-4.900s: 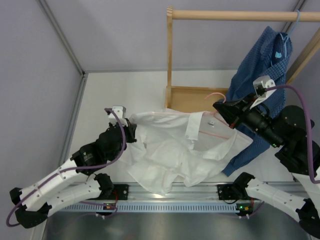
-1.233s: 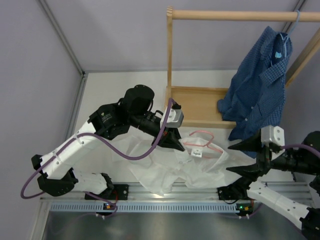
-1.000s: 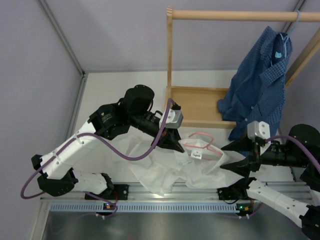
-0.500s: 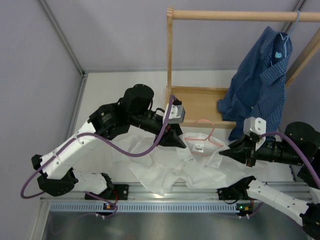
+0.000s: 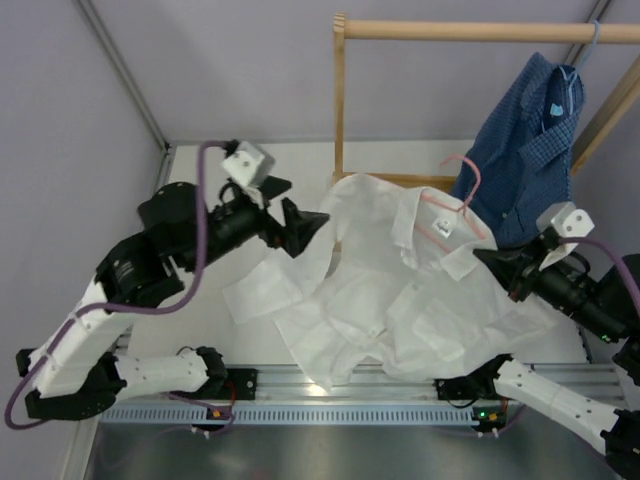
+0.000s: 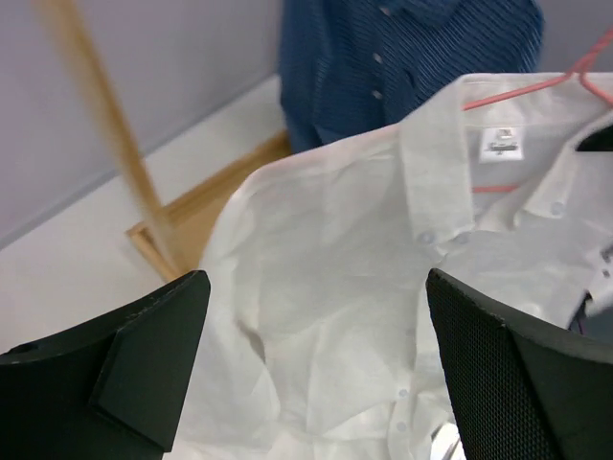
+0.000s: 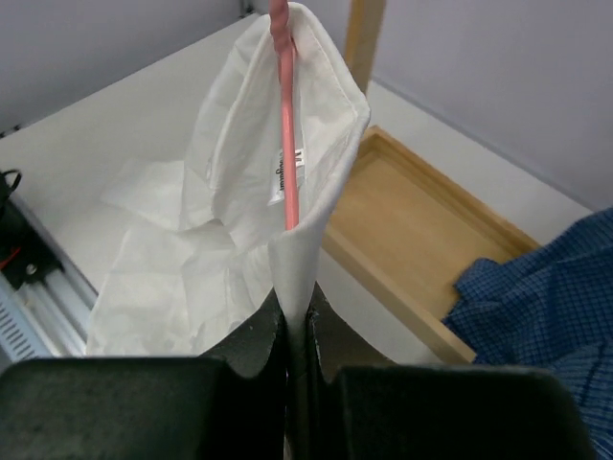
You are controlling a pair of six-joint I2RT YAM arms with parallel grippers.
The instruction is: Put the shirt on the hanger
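The white shirt (image 5: 390, 290) hangs lifted and spread, its lower part draped over the table's near edge. The pink hanger (image 5: 463, 195) sits inside the collar, with its hook sticking up in front of the blue shirt. My right gripper (image 5: 487, 262) is shut on the shirt's right shoulder edge. In the right wrist view the jaws (image 7: 295, 302) pinch a fold of white cloth, and the hanger wire (image 7: 284, 125) runs down into it. My left gripper (image 5: 312, 225) stands open to the left of the shirt, holding nothing. The left wrist view shows the shirt (image 6: 335, 287) beyond its wide fingers (image 6: 144, 355).
A wooden rack with a top rail (image 5: 480, 30) and a tray base (image 5: 385, 195) stands at the back. A dark blue checked shirt (image 5: 525, 140) hangs from a light blue hanger (image 5: 592, 45) at the rail's right end. A grey wall (image 5: 60, 200) closes the left side.
My left gripper has opened, let go of the shirt and drawn back to the left. My right gripper has stayed shut on the shirt's shoulder and moved shirt and hanger to the right.
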